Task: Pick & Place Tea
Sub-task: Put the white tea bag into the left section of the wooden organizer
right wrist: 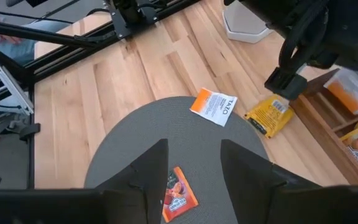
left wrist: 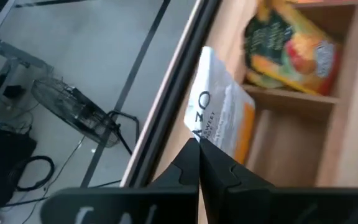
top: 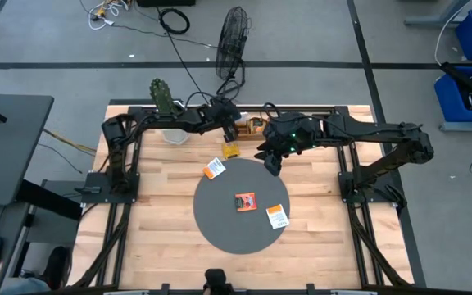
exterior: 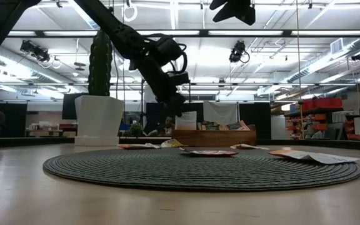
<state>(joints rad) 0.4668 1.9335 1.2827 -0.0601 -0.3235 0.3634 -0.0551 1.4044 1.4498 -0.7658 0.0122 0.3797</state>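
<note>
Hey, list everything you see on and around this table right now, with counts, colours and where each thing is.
Mat: one, dark grey, round, table centre.
Tea sachets: white-orange one on the mat's far-left edge; red-orange one mid-mat; white-orange one on the mat's right; yellow one on bare wood beyond the mat.
Wooden tray: one, brown, at the table's far edge, holding more packets.
Cactus: one, green, in a white pot, far left.
Fan: one, black, on the floor behind the table.
Left end effector: shut on a white-orange sachet over the tray.
Right end effector: open, above the mat's far edge.
</note>
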